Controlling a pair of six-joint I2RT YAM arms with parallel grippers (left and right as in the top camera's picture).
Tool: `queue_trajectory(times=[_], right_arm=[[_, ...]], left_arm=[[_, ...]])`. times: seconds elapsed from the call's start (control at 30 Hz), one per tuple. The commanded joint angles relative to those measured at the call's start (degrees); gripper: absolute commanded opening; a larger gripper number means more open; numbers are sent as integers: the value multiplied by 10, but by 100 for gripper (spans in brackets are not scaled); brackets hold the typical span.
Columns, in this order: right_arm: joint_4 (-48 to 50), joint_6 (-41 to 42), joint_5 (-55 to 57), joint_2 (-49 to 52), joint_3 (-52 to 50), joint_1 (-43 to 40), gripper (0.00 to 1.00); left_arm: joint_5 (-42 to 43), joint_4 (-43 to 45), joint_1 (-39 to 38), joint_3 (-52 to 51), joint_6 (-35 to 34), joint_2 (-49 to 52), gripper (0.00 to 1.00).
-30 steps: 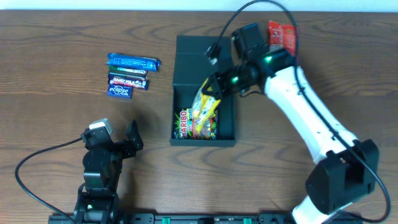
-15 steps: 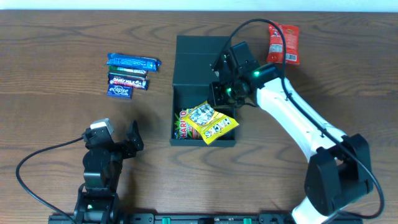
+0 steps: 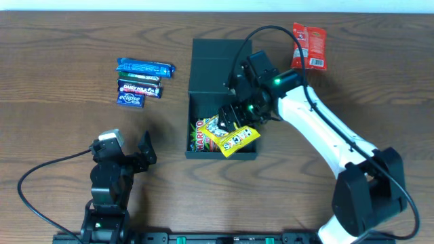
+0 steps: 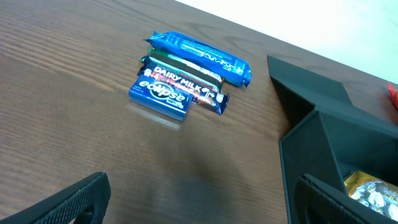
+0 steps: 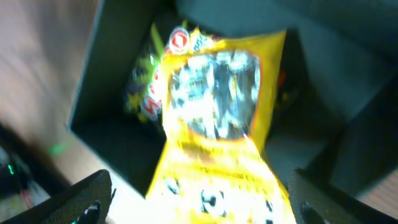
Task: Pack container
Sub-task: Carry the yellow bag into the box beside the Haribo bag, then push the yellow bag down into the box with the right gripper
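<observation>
Wooden table bears the container, the right arm bent over it, right hand spread above a yellow packet

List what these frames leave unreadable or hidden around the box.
- Right wrist view: motion blur leaves print on the yellow packet unreadable.
- Overhead: the yellow packet covers most of the Haribo bag.
- Left wrist view: the frame edge crops the container; its wall hides most contents.
- Overhead: lettering on the red packet is too small.
</observation>
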Motion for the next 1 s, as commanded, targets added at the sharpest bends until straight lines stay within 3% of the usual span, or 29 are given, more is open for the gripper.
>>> queue_trajectory(times=[0.0,0.3,0.7,0.8,0.9,0.97], right_arm=[[-18,-113,-12,-17,12,-9,89],[-22,-169,38,0,9,15,86],[-10,-171,99,66,9,37,84],[-5,-170,101,74,9,37,69],[-1,-170,101,74,9,37,41],[2,-168,101,74,9,37,32]], left_arm=[[2,1,1,-1,11,1,95],[2,1,1,-1,11,1,95],[2,1,1,-1,11,1,95],[2,1,1,-1,11,1,95],[2,1,1,-1,11,1,95],[2,1,1,-1,11,1,95]])
